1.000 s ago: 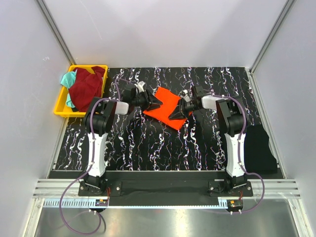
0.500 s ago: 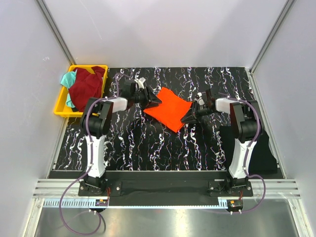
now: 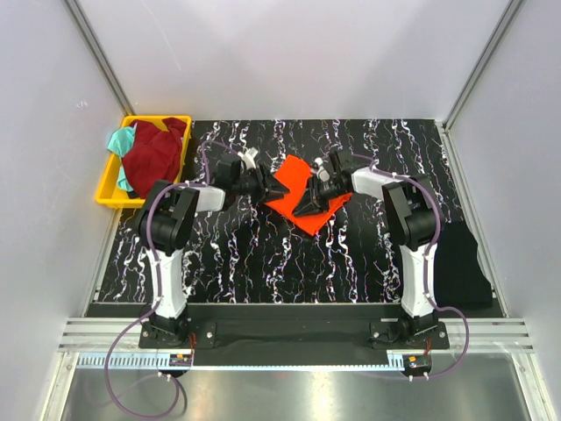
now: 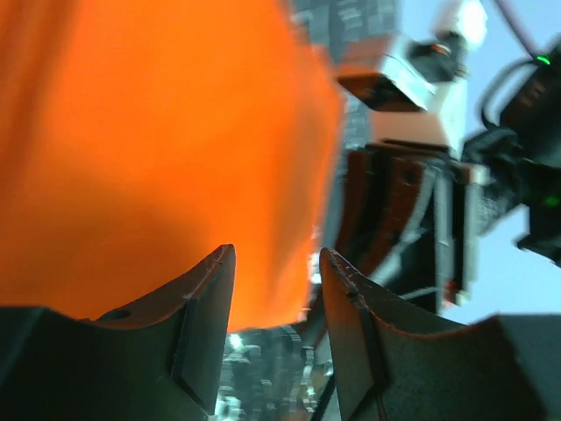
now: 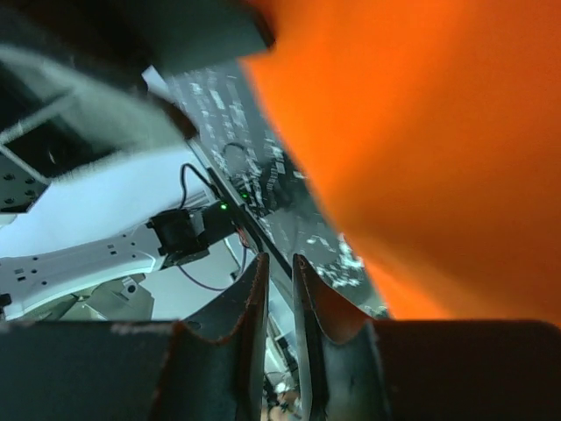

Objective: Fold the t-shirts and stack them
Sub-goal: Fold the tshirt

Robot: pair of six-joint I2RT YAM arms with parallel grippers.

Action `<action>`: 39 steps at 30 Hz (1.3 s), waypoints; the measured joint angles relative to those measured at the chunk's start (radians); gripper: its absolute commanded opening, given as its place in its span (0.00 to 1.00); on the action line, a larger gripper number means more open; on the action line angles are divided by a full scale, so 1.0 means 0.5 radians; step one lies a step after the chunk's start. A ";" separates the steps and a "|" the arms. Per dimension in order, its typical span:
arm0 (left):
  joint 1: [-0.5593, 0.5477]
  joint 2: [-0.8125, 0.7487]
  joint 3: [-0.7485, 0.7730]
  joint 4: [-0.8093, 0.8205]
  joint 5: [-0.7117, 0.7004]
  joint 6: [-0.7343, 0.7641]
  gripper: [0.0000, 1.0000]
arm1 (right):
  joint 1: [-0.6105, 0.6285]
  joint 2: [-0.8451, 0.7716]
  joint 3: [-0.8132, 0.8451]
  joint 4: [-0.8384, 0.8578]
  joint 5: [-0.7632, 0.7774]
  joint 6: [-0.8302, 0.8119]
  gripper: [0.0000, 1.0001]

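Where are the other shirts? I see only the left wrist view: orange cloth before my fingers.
Observer: A dark red shirt and a teal one lie in the yellow bin at far left.
Operator: Is anything on the right side?
Observer: A black cloth lies at the right edge, near the right arm.
Operator: Does that arm hold cloth?
Observer: The right fingers are almost together; I see no cloth between them.

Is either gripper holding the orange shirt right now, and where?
Neither, it seems: the left gripper is open at the orange shirt's edge, and the right gripper has nearly closed fingers with no fabric between them.
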 measured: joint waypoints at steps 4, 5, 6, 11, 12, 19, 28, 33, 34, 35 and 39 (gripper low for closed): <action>0.026 0.191 0.002 0.043 0.016 -0.006 0.47 | -0.018 0.033 -0.209 0.017 0.023 -0.014 0.24; 0.038 0.208 0.011 0.063 0.040 -0.010 0.47 | -0.027 0.028 -0.275 0.017 0.031 -0.024 0.24; 0.045 0.209 0.021 0.069 0.040 -0.008 0.47 | -0.033 0.021 -0.338 0.041 0.024 -0.080 0.24; 0.099 0.206 0.060 0.057 0.032 0.063 0.47 | -0.138 -0.216 -0.671 0.093 0.053 -0.118 0.25; 0.105 0.198 0.059 0.013 0.020 0.089 0.48 | -0.188 -0.279 -0.742 0.069 0.061 -0.118 0.27; 0.058 -0.298 -0.148 -0.388 -0.204 0.238 0.54 | -0.460 -0.769 -0.941 -0.159 0.294 -0.115 0.57; -0.614 -1.270 -0.632 -0.366 -0.854 -0.146 0.61 | -0.581 -1.198 -0.964 -0.239 0.576 0.027 0.78; -0.802 -1.263 -0.999 -0.282 -1.178 -0.605 0.61 | -0.687 -1.430 -0.970 -0.259 0.769 0.092 0.81; -0.828 -1.231 -1.045 -0.265 -1.242 -0.691 0.61 | -0.689 -1.456 -0.970 -0.262 0.795 0.095 0.82; -0.851 -1.185 -1.067 -0.253 -1.300 -0.766 0.62 | -0.689 -1.472 -0.970 -0.263 0.815 0.101 0.83; -0.930 -0.958 -1.027 -0.141 -1.455 -0.938 0.61 | -0.719 -1.482 -0.991 -0.267 0.844 0.100 0.84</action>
